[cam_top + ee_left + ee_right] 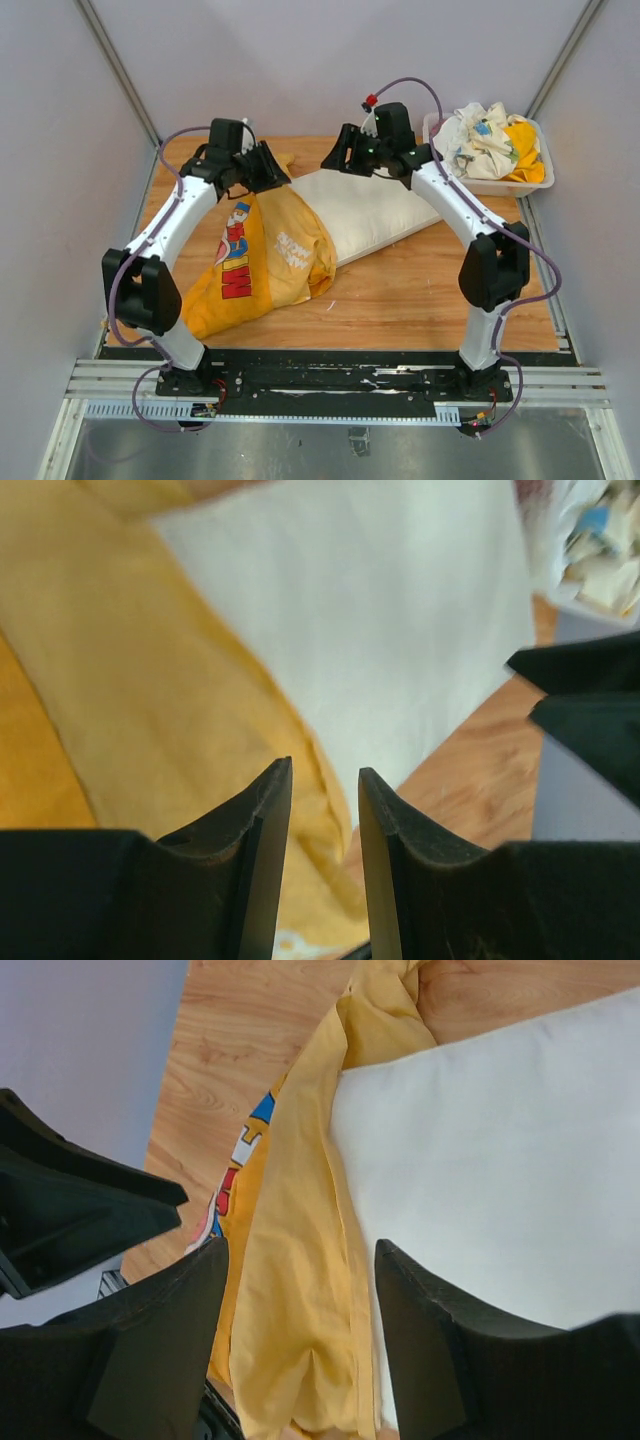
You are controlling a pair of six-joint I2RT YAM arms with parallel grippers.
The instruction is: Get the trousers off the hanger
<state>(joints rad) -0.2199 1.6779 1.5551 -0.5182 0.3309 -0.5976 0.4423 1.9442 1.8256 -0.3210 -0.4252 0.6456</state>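
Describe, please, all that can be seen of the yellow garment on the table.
The yellow garment is soft, thin-looking cloth, rumpled and creased. It lies loosely on the left half of the wooden table. It bears a cartoon print with red letters and some blue. A long fold runs along its right edge, which touches the white cloth beside it. No hanger shows. The left gripper and right gripper stand open above it, holding nothing.
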